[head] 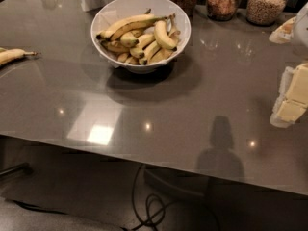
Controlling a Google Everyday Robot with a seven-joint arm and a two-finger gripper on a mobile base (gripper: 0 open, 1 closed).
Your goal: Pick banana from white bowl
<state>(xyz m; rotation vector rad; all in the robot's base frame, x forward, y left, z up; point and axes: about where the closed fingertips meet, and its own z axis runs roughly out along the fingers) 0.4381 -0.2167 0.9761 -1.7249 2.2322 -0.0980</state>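
Banana [163, 35] for this pick is the plump, strongly curved bright-yellow one, and I see it lying on top of the pile at the right side of the white bowl [141, 67], its dark tip pointing toward the bowl's right rim. Inside the bowl to its left, the longest banana [131, 24] lies nearly straight across the heap, from the left rim toward the back right, with smaller bananas packed beneath both. The bowl stands on the grey, glossy bench [144, 114] toward its far edge. Behind the bowl and to its right I make out a row of glass jars [222, 1] with grainy contents. Well to the left of the bowl, at the frame edge, a lone pale banana [12, 56] rests on the bench. The end effector [291, 100] shows as cream-coloured blocks well to the right of the bowl and nearer to me, over the bench and apart from everything in the bowl; I cannot tell whether it is wide or narrow.
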